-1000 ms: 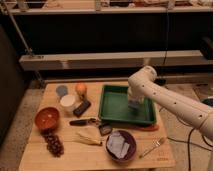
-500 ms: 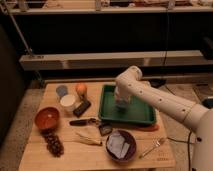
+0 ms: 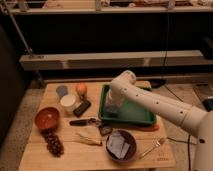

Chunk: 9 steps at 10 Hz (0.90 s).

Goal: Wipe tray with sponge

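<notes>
A green tray [image 3: 136, 113] sits on the wooden table [image 3: 65, 155], right of centre. My white arm reaches in from the right and bends down over the tray's left part. My gripper [image 3: 112, 108] is low inside the tray near its left wall, on something greyish that may be the sponge; I cannot make it out clearly.
Left of the tray are an orange [image 3: 81, 89], a white cup [image 3: 69, 102], a dark block [image 3: 82, 108] and a red bowl [image 3: 47, 118]. In front are grapes [image 3: 53, 144], a banana [image 3: 89, 138], a dark bowl with paper [image 3: 120, 145] and a fork [image 3: 154, 146].
My arm has swung left across the tray, carrying the gripper from the tray's right side to its left part.
</notes>
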Tool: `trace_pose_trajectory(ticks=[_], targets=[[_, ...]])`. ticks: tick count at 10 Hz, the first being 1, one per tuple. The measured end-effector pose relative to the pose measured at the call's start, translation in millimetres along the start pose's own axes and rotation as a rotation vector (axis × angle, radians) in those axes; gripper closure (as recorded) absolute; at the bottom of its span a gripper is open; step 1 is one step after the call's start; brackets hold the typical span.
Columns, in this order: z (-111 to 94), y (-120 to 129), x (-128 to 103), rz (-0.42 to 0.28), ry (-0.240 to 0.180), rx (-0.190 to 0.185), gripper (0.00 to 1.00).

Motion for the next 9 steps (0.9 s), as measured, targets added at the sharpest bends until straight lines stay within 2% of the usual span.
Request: trace_pose_trajectory(ticks=[1, 4, 6, 9], targets=[[-2.1, 3.1, -6.3, 0.009, -0.001, -0.006, 0.79], [-23.1, 48.2, -12.5, 0.078, 0.034, -0.046, 0.79], [-41.9, 87.5, -12.2, 0.129, 0.069, -0.084, 0.79], [-60.2, 120.6, -11.5, 0.216, 0.134, -0.147, 0.79]])
